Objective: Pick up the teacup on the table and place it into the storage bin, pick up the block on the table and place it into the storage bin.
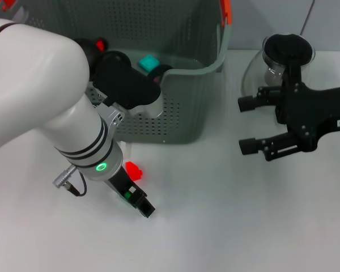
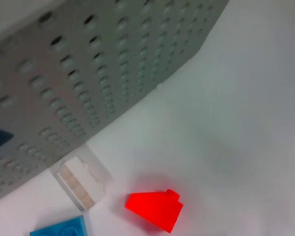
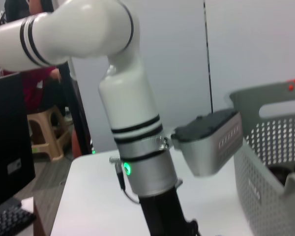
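Note:
A red block (image 1: 134,169) (image 2: 155,209) lies on the white table just in front of the storage bin (image 1: 181,107) (image 2: 88,73), a grey-green perforated basket with an orange clip. My left gripper (image 1: 139,202) points down at the table right beside the red block. In the left wrist view, a white block (image 2: 81,182) and a blue block (image 2: 59,228) lie close to the bin's wall. A teal block (image 1: 149,62) sits inside the bin. My right gripper (image 1: 249,124) hangs open and empty at the right. No teacup shows clearly.
A glass pitcher with a black lid (image 1: 286,54) stands behind the right gripper. The bulky white left arm (image 1: 56,107) (image 3: 137,162) covers the bin's left part. Dark objects and a red one (image 1: 100,44) lie in the bin.

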Controlling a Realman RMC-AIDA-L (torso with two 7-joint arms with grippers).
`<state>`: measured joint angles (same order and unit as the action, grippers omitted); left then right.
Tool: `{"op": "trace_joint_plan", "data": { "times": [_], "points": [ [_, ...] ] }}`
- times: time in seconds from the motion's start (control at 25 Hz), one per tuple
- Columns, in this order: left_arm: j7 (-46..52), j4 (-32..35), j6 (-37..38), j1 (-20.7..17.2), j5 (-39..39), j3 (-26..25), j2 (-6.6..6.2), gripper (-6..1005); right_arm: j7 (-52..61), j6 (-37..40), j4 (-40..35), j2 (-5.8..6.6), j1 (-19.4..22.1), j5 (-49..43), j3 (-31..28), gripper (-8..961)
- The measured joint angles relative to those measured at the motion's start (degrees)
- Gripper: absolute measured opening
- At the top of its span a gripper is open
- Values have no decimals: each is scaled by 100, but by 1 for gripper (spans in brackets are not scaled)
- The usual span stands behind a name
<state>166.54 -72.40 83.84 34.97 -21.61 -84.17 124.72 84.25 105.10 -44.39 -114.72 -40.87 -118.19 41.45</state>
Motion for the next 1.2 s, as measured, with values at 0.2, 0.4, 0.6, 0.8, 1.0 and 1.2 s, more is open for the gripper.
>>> {"op": "trace_joint_plan", "data": {
  "times": [0.2,0.4,0.6,0.8,1.0,1.2],
  "points": [
    [55,5,-1,18,-2,102,0,901,34,-44,64,22,0,-221,57,940],
    [96,33,-20,29,-1,129,0,869,31,-56,68,10,0,-274,31,940],
    [115,50,-26,36,-1,129,0,836,0,-56,101,3,2,-276,20,940],
    [162,134,-44,69,-1,129,-1,747,-16,-56,106,15,6,-250,20,940],
    [206,185,-56,113,40,129,-7,643,-21,-54,107,20,12,-245,8,939],
    [221,119,33,147,66,119,-4,462,-33,-51,106,20,19,-241,-32,939]
  ]
}}
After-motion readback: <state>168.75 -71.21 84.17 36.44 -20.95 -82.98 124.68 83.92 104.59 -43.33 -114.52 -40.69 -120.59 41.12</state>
